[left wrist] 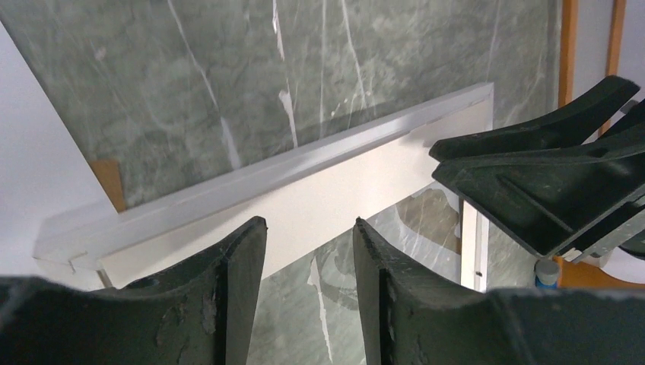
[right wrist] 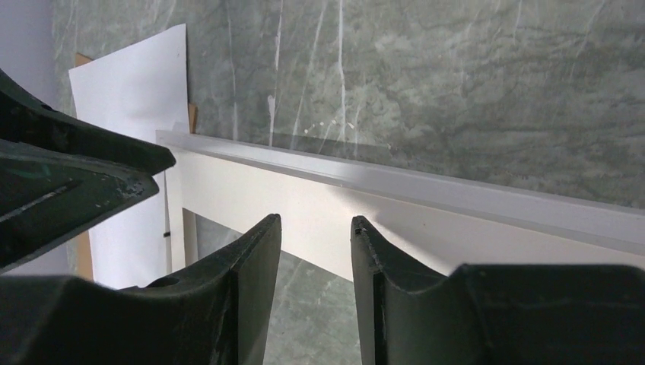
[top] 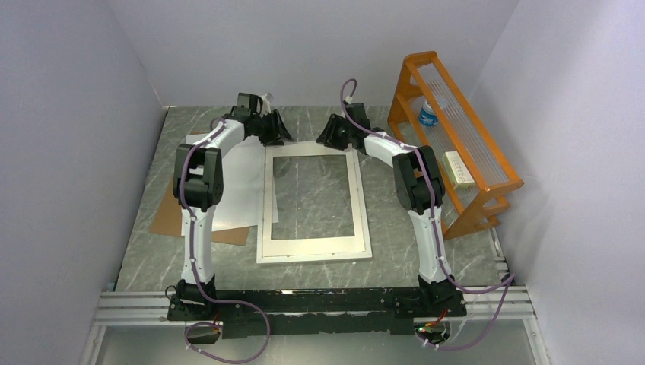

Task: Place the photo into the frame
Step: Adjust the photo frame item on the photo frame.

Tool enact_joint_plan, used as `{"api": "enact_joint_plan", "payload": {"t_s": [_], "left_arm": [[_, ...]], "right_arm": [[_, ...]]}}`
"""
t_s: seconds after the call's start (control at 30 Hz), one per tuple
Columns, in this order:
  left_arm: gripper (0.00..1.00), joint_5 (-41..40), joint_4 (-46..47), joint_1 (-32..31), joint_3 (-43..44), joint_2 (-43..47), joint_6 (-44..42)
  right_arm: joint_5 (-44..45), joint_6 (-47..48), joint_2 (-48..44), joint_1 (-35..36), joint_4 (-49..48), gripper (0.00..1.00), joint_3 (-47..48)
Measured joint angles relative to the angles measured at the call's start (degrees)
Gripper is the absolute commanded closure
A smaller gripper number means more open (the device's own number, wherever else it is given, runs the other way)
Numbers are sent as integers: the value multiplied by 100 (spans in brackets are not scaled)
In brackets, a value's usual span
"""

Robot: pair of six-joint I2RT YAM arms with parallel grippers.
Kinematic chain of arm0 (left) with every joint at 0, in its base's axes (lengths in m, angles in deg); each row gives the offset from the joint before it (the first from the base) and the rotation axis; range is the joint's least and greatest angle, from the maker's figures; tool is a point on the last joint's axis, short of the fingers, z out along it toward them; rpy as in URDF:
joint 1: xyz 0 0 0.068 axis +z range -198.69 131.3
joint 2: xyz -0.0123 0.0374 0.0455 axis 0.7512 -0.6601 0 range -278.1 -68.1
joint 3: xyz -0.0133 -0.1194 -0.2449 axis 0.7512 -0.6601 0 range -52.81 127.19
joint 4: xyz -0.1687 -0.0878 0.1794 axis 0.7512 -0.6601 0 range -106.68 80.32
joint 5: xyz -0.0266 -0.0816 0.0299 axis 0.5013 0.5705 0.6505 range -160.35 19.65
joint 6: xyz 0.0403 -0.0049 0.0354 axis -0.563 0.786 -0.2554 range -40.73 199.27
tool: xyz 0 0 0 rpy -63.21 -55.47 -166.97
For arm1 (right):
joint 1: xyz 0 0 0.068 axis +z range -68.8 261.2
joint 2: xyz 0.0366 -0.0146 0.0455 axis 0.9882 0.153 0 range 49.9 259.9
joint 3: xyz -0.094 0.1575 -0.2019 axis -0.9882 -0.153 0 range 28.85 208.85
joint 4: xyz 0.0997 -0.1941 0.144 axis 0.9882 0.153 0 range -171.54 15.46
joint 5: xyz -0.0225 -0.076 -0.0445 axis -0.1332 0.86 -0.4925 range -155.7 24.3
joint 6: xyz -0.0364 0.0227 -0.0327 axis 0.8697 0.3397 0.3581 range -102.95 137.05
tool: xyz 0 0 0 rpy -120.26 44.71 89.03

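Marble bench (top: 456, 258) shows through the empty frame (top: 313, 249); photo not yet in. Left gripper (top: 278, 129) and right gripper (top: 328, 133) half-open, holding nothing.

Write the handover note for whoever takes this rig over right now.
The left gripper is open and empty at the far left corner of the frame. The right gripper is open and empty at its far right corner.
The frame lies flat, and the tabletop shows through its opening.
The photo, apparently face down, lies on the brown board left of the frame.
Done: nothing placed yet. Left: pick up the photo and seat it in the frame.
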Motion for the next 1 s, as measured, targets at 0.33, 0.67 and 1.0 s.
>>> {"api": "enact_joint_plan", "payload": {"t_s": [0.33,0.67,1.0], "left_arm": [[46,-101,79,7,269,-269,-125],[52,66,195,24,201,-389,-254],[52,251,188,35,13,-282,-525]], "right_arm": [[48,81,116,20,2,57,319],[48,83,116,57,20,56,299],[50,83,116,76,59,56,199]]}}
